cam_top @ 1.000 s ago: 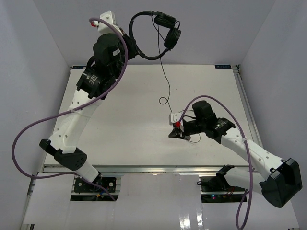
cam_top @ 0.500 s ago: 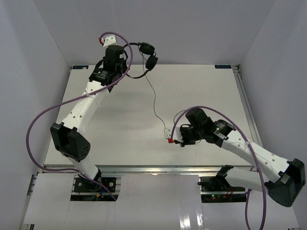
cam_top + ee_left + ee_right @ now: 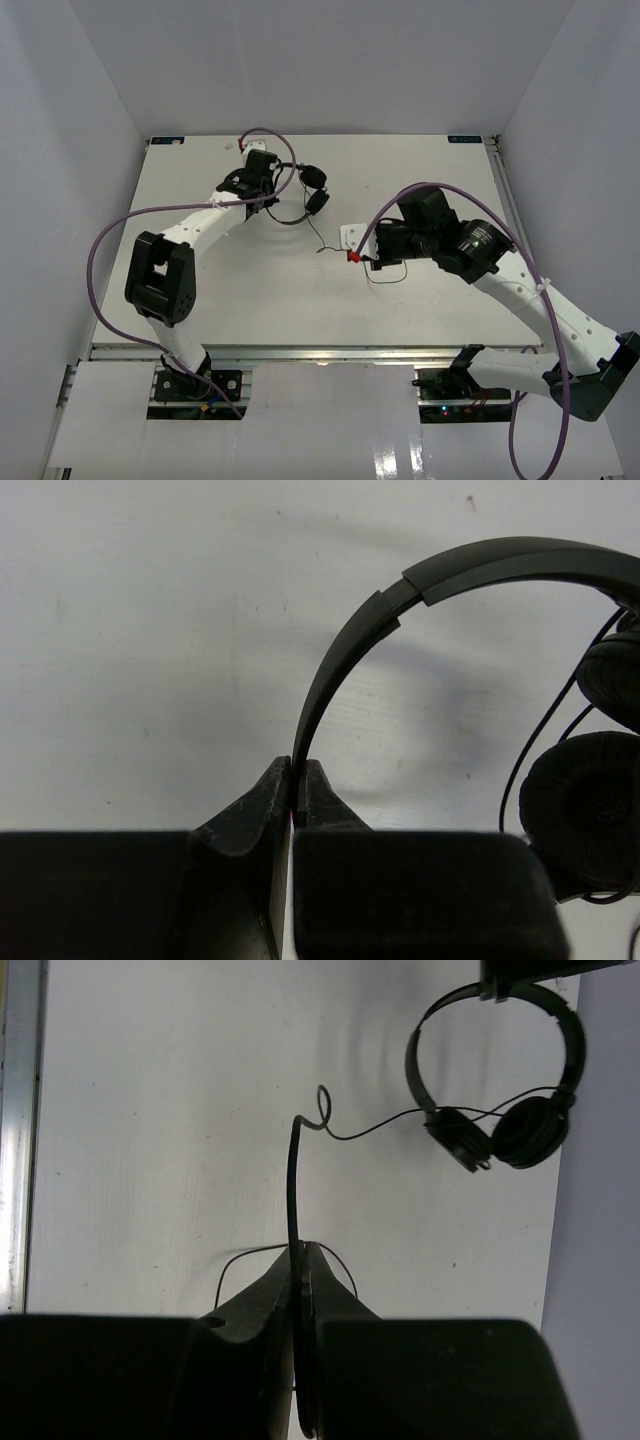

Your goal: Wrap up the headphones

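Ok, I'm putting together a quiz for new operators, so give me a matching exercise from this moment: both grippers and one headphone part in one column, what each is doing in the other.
Column one:
1. left gripper
2. right gripper
3. earcups

Column two:
A. shut on the thin cord
B. close together, gripped by nothing
C. shut on the headband

Pairs: 1-C, 2-A, 3-B.
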{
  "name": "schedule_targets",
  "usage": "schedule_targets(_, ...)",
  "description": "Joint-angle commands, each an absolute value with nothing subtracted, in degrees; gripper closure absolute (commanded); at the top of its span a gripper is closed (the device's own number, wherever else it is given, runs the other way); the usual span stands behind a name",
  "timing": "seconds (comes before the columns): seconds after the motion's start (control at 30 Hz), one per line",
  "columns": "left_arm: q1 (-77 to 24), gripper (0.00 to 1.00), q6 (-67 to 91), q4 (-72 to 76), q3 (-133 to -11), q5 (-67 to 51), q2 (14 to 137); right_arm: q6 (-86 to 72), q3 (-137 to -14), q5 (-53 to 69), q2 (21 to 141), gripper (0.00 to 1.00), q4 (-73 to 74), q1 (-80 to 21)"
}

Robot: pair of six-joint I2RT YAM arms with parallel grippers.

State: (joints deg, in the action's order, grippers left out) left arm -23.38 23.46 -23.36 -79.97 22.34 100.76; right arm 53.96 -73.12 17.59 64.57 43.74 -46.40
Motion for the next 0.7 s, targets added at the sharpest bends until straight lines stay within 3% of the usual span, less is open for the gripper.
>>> schedule_targets(0.0, -24.49, 1.0, 25.25, -16.53, -74.97, 18.34, 100.28, 52.27, -78.07, 14.22, 65.27, 0.92, 42.25, -44.62)
schedule_targets(0.3, -30.39, 1.0, 21.25, -13.49, -66.89, 15.51, 96.59, 46.54, -84.99, 12.37, 68.97, 0.92, 37.13, -39.31)
schedule_targets(0.67, -35.81, 1.0, 19.0, -11.87, -58.36, 8.21, 86.47, 34.32, -87.56, 10.18, 73.61, 0.92, 26.15, -25.99)
